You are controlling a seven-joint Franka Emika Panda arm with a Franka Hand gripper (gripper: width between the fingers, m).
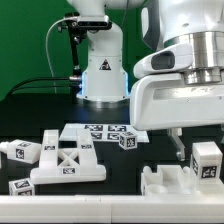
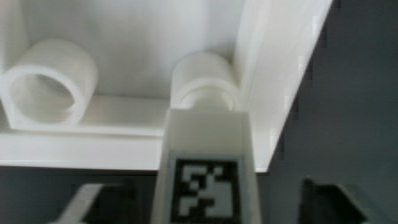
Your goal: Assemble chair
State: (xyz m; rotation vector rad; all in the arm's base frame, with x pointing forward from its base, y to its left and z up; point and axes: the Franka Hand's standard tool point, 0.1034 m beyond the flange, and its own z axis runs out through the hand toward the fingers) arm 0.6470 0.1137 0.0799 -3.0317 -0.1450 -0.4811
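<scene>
The chair is in loose white tagged pieces. A white seat-like slab [image 1: 168, 184] lies at the exterior view's lower right, and a tagged leg [image 1: 207, 162] stands on it. In the wrist view that leg [image 2: 206, 150] runs down the middle to a round socket [image 2: 206, 80] on the slab [image 2: 143, 120]; a second round socket [image 2: 54, 92] stands beside it. My gripper [image 2: 210, 205] straddles the leg, and its fingertips are closed on the leg's sides, holding it. In the exterior view the gripper [image 1: 195, 150] hangs under the big white hand.
A cross-braced panel [image 1: 68, 166] lies at the exterior view's lower left with tagged blocks [image 1: 20, 152] [image 1: 22, 186] around it. The marker board [image 1: 95, 130] lies behind, with another tagged block [image 1: 128, 141] by it. The robot's base [image 1: 100, 75] stands at the back.
</scene>
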